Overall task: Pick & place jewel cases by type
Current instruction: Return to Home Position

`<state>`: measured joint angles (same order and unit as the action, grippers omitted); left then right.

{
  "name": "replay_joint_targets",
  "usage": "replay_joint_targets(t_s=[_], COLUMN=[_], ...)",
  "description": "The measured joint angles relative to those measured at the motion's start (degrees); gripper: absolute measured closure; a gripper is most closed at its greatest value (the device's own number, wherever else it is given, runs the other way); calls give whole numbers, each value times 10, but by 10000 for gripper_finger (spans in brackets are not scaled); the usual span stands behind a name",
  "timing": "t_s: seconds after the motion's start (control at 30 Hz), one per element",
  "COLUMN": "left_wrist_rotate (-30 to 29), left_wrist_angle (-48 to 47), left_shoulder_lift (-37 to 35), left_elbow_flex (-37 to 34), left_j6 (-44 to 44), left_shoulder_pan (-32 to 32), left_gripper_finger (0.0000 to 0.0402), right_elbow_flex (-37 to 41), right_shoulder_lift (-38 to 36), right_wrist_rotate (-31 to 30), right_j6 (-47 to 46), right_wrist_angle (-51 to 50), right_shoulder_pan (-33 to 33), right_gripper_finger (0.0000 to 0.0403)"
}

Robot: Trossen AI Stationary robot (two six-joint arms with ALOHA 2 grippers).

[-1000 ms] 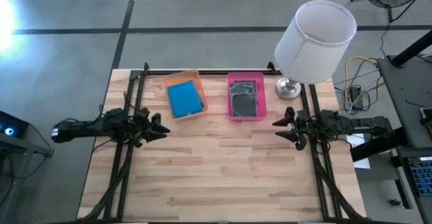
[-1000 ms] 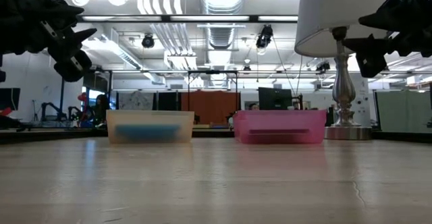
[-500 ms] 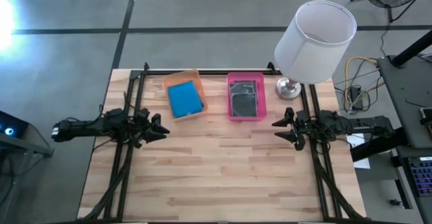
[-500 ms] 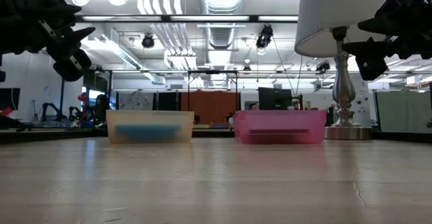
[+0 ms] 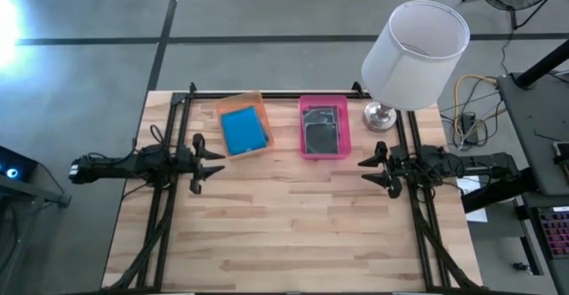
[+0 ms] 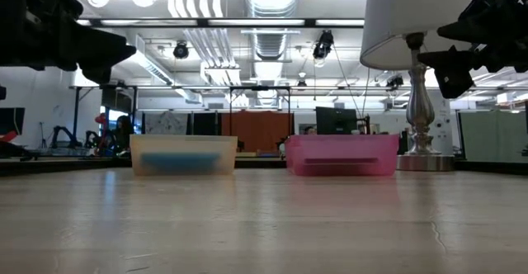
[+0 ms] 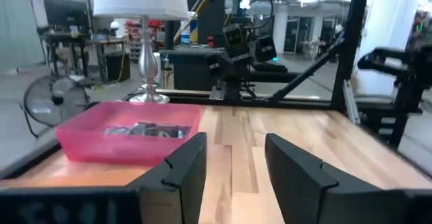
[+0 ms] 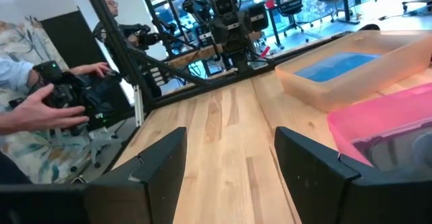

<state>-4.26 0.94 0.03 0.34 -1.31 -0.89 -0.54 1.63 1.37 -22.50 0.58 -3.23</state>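
Blue jewel cases (image 5: 243, 130) lie flat in the translucent orange tray (image 5: 238, 100) at the table's far middle. Dark jewel cases (image 5: 322, 128), one with a silvery sheen, lie in the translucent pink tray (image 5: 324, 100) to its right; they also show in the left wrist view (image 7: 145, 131). My left gripper (image 5: 220, 164) hovers open and empty above the table's left side, pointing toward the right edge. My right gripper (image 5: 363, 171) hovers open and empty on the right side, pointing toward the left edge. In the low view both the left gripper (image 6: 103, 51) and the right gripper (image 6: 450, 59) are well above the tabletop.
A lamp with a white shade (image 5: 414, 55) stands by its silver base (image 5: 380, 115) at the far right corner, next to the pink tray. Black frame rails (image 5: 166, 206) run along both sides of the table. A person's hands (image 8: 54, 106) hold a camera beyond the table.
My left gripper has turned about its own long axis while staying in nearly the same place above the table's left side; its fingers now spread level as seen from above. The trays and cases have stayed where they were.
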Motion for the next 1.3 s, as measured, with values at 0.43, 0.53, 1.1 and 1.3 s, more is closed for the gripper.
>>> replay_joint_targets(t_s=[0.43, 0.53, 1.1, 1.3], left_wrist_rotate=[-8, -8, -6, -6], left_wrist_angle=[12, 12, 10, 10], left_shoulder_lift=[2, 2, 2, 3], left_elbow_flex=[3, 2, 2, 3], left_j6=[-22, -22, -22, -22], left_shoulder_pan=[0, 0, 0, 0], left_gripper_finger=[267, 267, 267, 267], right_elbow_flex=[0, 0, 0, 0], right_shoulder_lift=[0, 0, -4, -16], right_wrist_rotate=[0, 0, -4, -49], right_j6=[0, 0, 17, 69], right_wrist_angle=[0, 0, -1, 18], right_shoulder_pan=[0, 0, -2, -26], right_gripper_finger=[184, 184, 184, 184])
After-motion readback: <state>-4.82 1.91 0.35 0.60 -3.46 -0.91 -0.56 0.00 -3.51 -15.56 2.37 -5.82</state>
